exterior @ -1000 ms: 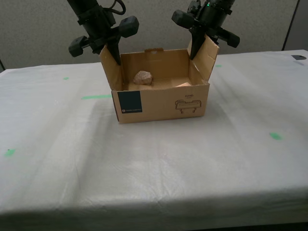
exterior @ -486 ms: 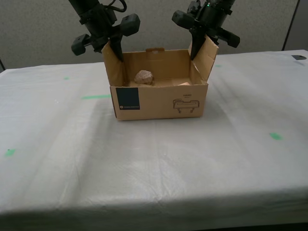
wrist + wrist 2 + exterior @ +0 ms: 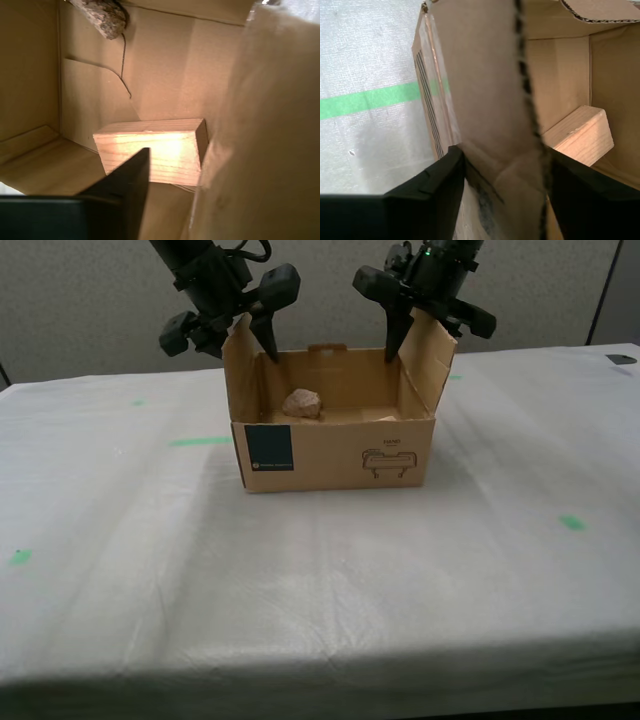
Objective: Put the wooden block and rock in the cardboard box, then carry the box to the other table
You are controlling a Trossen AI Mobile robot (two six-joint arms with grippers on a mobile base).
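The cardboard box (image 3: 340, 452) stands on the white-draped table (image 3: 300, 590), open at the top. The rock (image 3: 302, 403) lies inside toward the exterior view's left, and a sliver of the wooden block (image 3: 385, 416) shows toward its right. My second gripper (image 3: 256, 340) is shut on the box's side flap (image 3: 490, 100) at the exterior view's left. My first gripper (image 3: 405, 340) is shut on the opposite flap (image 3: 260, 125), with one finger (image 3: 125, 185) inside the box just above the wooden block (image 3: 160, 150). The rock (image 3: 102, 17) lies beyond it.
Green tape marks dot the cloth: a strip (image 3: 200, 441) beside the box, one (image 3: 572, 523) at the exterior view's right and one (image 3: 19, 557) at its left. A grey partition wall stands behind the table. The table's front edge runs along the exterior view's bottom.
My second gripper shifted slightly toward the exterior view's right. The flap in my second gripper now stands more upright. The box has barely moved on the cloth.
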